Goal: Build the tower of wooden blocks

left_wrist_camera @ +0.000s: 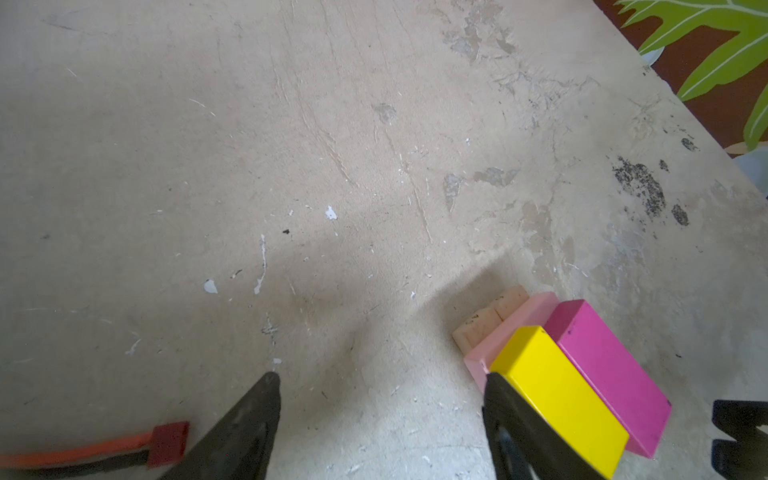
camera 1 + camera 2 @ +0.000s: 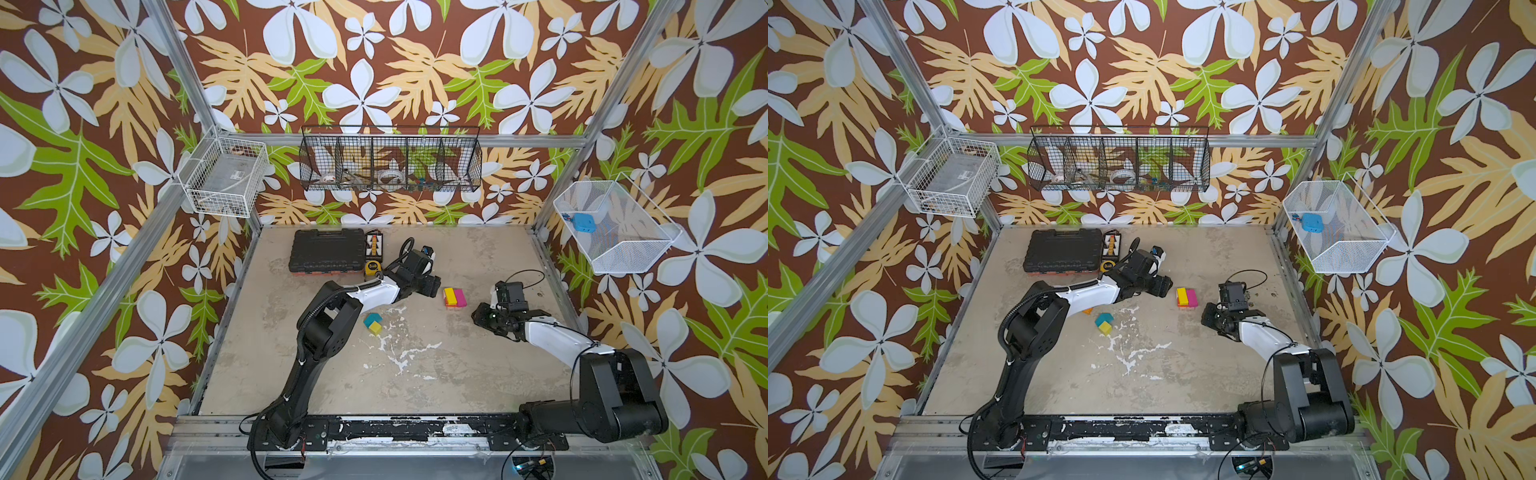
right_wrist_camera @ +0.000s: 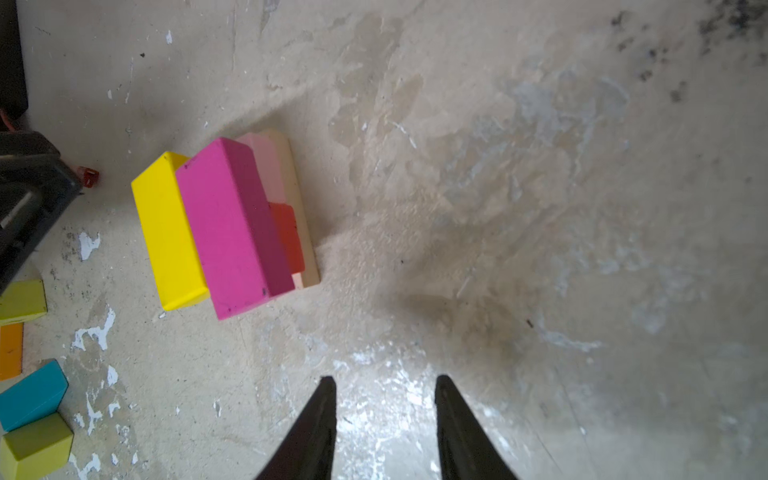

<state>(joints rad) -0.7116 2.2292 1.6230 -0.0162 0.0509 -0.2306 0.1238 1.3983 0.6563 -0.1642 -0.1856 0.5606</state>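
The tower (image 2: 454, 298) stands on the counter (image 2: 436, 386), a little behind the middle, between the two arms. It is low: two tan planks (image 1: 486, 322) lie side by side at the bottom, a pink brick (image 3: 266, 166) and a red brick (image 3: 286, 237) lie on them, and a yellow brick (image 3: 170, 232) and a magenta brick (image 3: 224, 232) lie on top, touching along their long sides. The left tool (image 1: 381, 376) is just beside the tower with its jaws wide apart and nothing between them. One finger (image 1: 511, 424) covers an end of the yellow brick, and I cannot tell if it touches. The right tool (image 3: 385, 378) is over bare counter on the other side of the tower, its jaws apart by a narrower gap, also empty. A teal wedge (image 2: 371, 319) and a yellow cube (image 2: 376, 329) lie together near the left arm, well apart from the tower. An orange brick (image 3: 10, 351) and one more yellow cube (image 3: 23, 301) lie near them.
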